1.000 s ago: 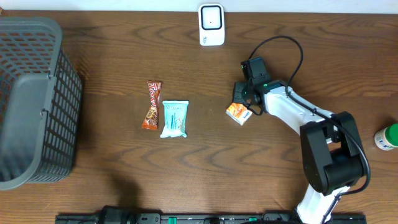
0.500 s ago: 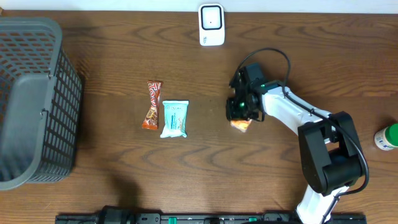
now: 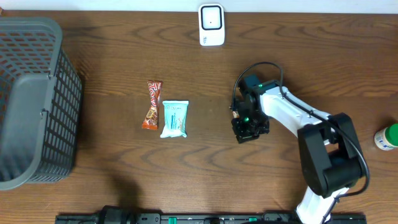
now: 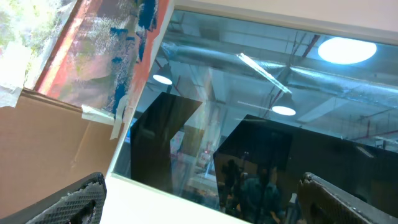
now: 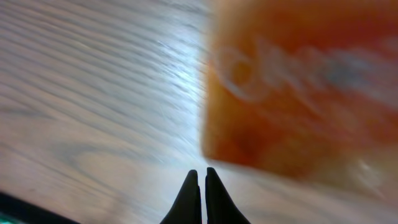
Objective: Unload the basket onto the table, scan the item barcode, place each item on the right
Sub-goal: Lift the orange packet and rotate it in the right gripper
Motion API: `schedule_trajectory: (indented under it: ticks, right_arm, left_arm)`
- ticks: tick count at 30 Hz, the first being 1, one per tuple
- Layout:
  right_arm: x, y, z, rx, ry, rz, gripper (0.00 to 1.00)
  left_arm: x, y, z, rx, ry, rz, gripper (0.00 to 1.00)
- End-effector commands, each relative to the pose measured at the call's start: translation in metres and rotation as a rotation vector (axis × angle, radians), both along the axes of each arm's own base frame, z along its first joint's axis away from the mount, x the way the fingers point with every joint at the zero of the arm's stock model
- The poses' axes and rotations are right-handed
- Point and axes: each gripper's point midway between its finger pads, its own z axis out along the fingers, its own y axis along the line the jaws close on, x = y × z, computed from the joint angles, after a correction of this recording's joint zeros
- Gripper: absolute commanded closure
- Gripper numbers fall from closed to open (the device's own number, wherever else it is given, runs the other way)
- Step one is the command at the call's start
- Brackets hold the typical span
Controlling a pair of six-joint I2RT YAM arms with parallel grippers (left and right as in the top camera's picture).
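Two fingers of my right gripper point(image 5: 199, 180) are pressed together with nothing between them, their tips low over the table point(image 3: 124, 186). The orange packet point(image 5: 298, 87), the item I take to be the one for scanning, lies flat on the wood just beyond and to one side of those tips. The wrist view is smeared, so I cannot say whether the tips touch its edge. From overhead my wrist hides nearly all of it.

Closed like this, the fingers work as a prod rather than a clamp. I judge that fits a thin packet lying flat, which gives open jaws little to bite until it is nudged or tipped. No barcode is readable on the face I see.

My left gripper point(image 4: 205, 202) is spread wide and holds nothing. Its camera looks up at ceiling lights, so I read that arm as parked out of the way.

The scanner point(image 3: 211, 25) stands at the far edge of the table, well apart from the packet, so a lift and carry is yet to come. A brown wrapper point(image 3: 152, 104) and a teal packet point(image 3: 175, 118) lie side by side towards the basket point(image 3: 31, 99).
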Motion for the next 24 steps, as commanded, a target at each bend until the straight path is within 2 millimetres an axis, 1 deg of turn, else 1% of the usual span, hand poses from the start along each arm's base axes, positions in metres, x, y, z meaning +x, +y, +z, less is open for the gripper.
schedule_trajectory:
  ticks: [1,2,5,6,7,8,10,11,14,16,17,19,21,24]
  right_arm:
    - [0.033,-0.022,0.039,-0.138,-0.182,-0.053,0.99]
    - [0.037,-0.025,0.048,-0.153,-0.209,-0.066,0.99]
    - [0.046,-0.022,0.078,-0.122,-0.289,-0.092,0.98]
    - [0.048,-0.021,0.086,-0.111,-0.314,-0.111,0.79]
    - [0.052,-0.019,0.096,-0.094,-0.347,-0.145,0.52]
    - [0.052,-0.019,0.099,-0.090,-0.355,-0.168,0.46]
    - [0.052,-0.019,0.104,-0.087,-0.358,-0.232,0.11]
    - [0.052,-0.020,0.104,-0.090,-0.352,-0.250,0.01]
    - [0.049,-0.021,0.099,-0.108,-0.311,-0.372,0.01]
    - [0.042,-0.022,0.094,-0.134,-0.244,-0.532,0.01]
    - [0.038,-0.019,0.093,-0.131,-0.203,-0.612,0.01]
    - [0.034,-0.009,0.094,-0.101,-0.151,-0.714,0.01]
    - [0.032,-0.002,0.095,-0.077,-0.121,-0.749,0.01]
    - [0.040,0.002,0.095,-0.057,-0.124,-0.839,0.01]
  left_arm:
    - [-0.002,0.001,0.001,-0.013,-0.010,0.004,0.02]
    - [-0.002,0.001,0.001,-0.012,-0.010,0.004,0.02]
    - [-0.002,0.001,0.001,-0.013,-0.010,0.004,0.02]
    - [-0.002,0.001,0.001,-0.013,-0.010,0.004,0.02]
    - [-0.002,0.001,0.001,-0.013,-0.010,0.004,0.02]
    - [-0.002,0.001,0.001,-0.013,-0.010,0.004,0.02]
    - [-0.002,0.001,0.001,-0.013,-0.010,0.004,0.02]
    - [-0.002,0.001,0.001,-0.013,-0.010,0.004,0.02]
    - [-0.002,0.001,0.001,-0.013,-0.011,0.004,0.02]
    - [-0.002,0.001,0.001,-0.013,-0.011,0.004,0.02]
    - [-0.002,0.001,0.001,-0.013,-0.011,0.004,0.02]
    - [-0.002,0.001,0.001,-0.013,-0.011,0.004,0.02]
    - [-0.002,0.001,0.001,-0.013,-0.011,0.004,0.02]
    - [-0.002,0.001,0.001,-0.013,-0.010,0.004,0.02]
